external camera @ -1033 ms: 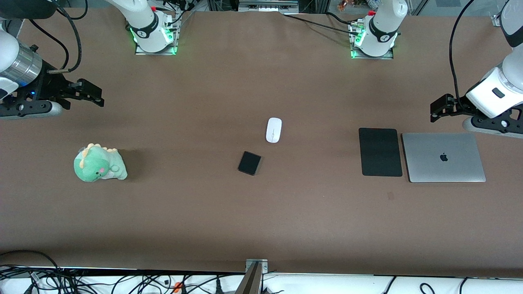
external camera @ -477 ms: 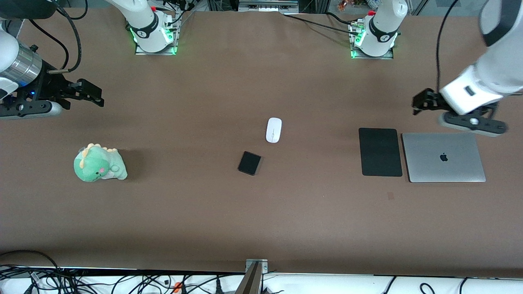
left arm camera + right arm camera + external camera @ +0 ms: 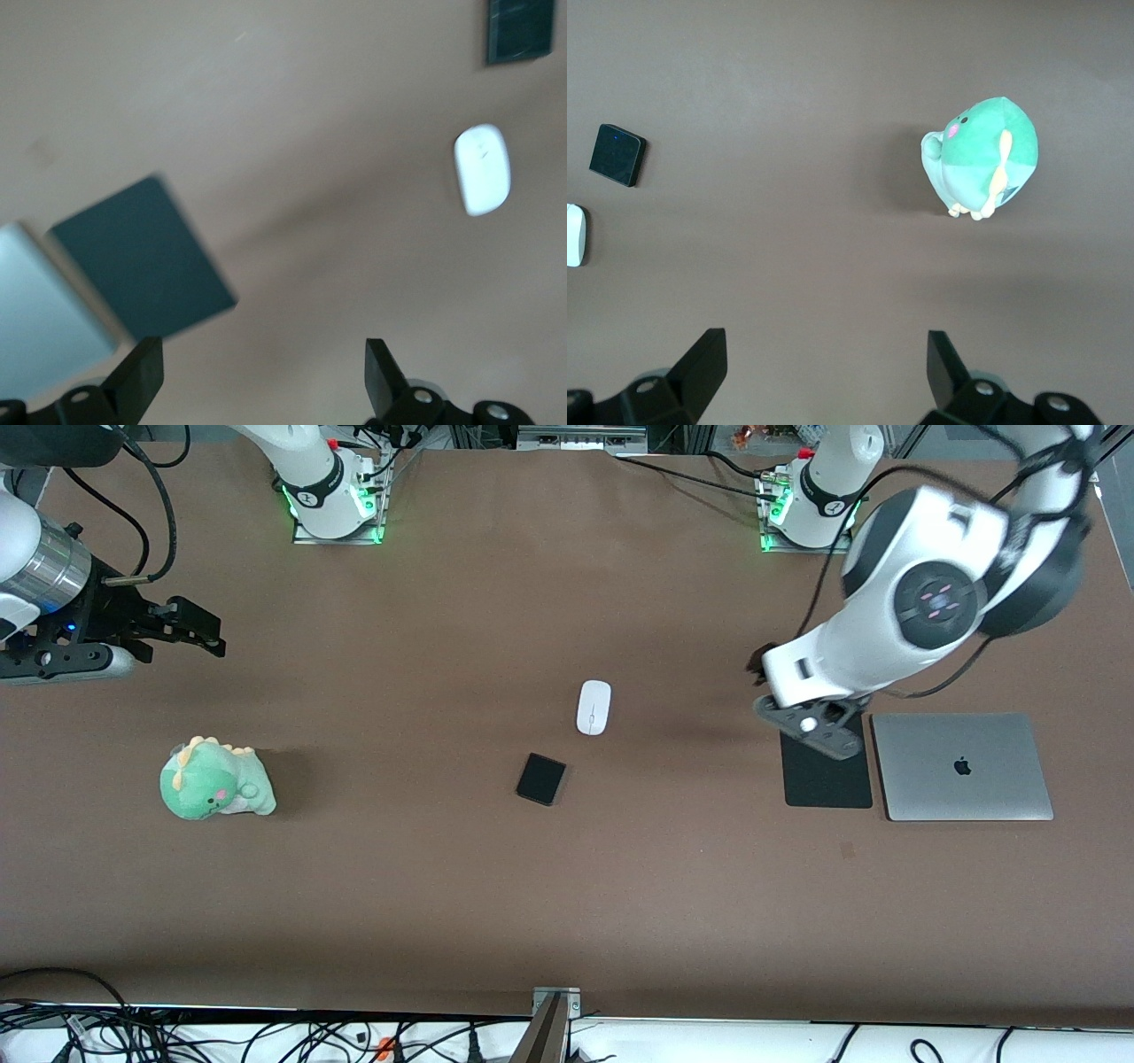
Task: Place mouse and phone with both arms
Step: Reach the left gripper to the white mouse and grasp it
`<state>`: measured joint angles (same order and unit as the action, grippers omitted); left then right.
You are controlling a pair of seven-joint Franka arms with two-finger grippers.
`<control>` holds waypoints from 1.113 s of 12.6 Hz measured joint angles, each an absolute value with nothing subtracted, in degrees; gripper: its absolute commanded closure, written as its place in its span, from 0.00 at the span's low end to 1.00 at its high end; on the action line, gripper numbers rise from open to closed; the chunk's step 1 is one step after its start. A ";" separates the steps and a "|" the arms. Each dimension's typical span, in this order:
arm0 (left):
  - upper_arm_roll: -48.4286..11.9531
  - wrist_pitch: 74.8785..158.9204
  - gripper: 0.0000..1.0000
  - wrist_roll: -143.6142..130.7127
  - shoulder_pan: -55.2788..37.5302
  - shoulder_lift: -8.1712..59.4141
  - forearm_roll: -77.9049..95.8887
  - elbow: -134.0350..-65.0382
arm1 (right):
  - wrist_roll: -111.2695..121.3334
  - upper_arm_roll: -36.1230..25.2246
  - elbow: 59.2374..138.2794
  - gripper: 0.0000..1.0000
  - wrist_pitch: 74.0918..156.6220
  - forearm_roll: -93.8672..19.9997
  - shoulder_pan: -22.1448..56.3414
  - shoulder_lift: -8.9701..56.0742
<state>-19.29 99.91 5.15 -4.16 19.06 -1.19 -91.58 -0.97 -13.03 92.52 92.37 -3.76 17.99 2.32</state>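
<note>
The white mouse (image 3: pixel 594 707) lies mid-table, with the small black phone (image 3: pixel 541 779) a little nearer the front camera. My left gripper (image 3: pixel 759 666) is open and empty in the air, over bare table by the corner of the black mouse pad (image 3: pixel 828 784). The left wrist view shows its gripper (image 3: pixel 263 372), the mouse (image 3: pixel 483 168) and the phone (image 3: pixel 521 31). My right gripper (image 3: pixel 208 631) is open and empty, and waits at the right arm's end of the table. The right wrist view shows its gripper (image 3: pixel 824 363), the phone (image 3: pixel 617 154) and part of the mouse (image 3: pixel 574 235).
A closed silver laptop (image 3: pixel 961 766) lies beside the mouse pad at the left arm's end. A green plush dinosaur (image 3: pixel 215 778) sits at the right arm's end, nearer the front camera than the right gripper. Cables hang off the table's front edge.
The left arm has swung from beside the laptop toward the table's middle, past the mouse pad's corner. The right arm, mouse and phone have not moved.
</note>
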 measured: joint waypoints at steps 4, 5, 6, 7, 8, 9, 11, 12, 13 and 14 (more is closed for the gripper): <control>-20.36 117.87 0.00 -2.54 -10.06 30.97 -1.15 -91.75 | -0.96 -13.04 92.52 0.00 92.45 -3.77 17.99 2.40; -20.36 121.73 0.00 -6.73 -12.43 33.37 -1.96 -91.77 | -0.97 -13.04 92.52 0.00 92.46 -3.77 17.99 2.45; -20.35 124.75 0.00 -11.08 -14.74 35.46 -4.23 -91.76 | -0.96 -13.04 92.52 0.00 92.55 -3.77 17.99 2.54; -20.36 126.87 0.00 -14.97 -16.70 37.20 -7.13 -91.73 | -0.96 -13.04 92.52 0.00 92.79 -3.77 17.99 2.64; -20.38 128.13 0.00 -18.29 -18.32 38.45 -9.23 -91.72 | -0.97 -13.04 92.53 0.00 92.90 -3.77 17.99 2.71; -20.37 128.36 0.00 -21.87 -19.82 39.25 -10.18 -91.71 | -0.97 -13.04 92.53 0.00 92.94 -3.77 17.99 2.74; -20.37 128.38 0.00 -29.63 -22.85 40.23 -13.69 -92.02 | -0.96 -13.04 92.54 0.00 92.96 -3.77 17.99 2.75; -20.38 128.98 0.00 -33.49 -24.13 40.53 -16.14 -92.74 | -0.96 -13.04 92.54 0.00 92.96 -3.77 17.99 2.76; -20.37 131.08 0.00 -36.82 -25.05 40.63 -17.58 -94.35 | -0.96 -13.04 92.55 0.00 92.96 -3.77 17.99 2.76; -20.34 134.33 0.00 -39.24 -25.72 40.76 -18.07 -96.36 | -0.96 -13.04 92.55 0.00 92.96 -3.77 17.99 2.77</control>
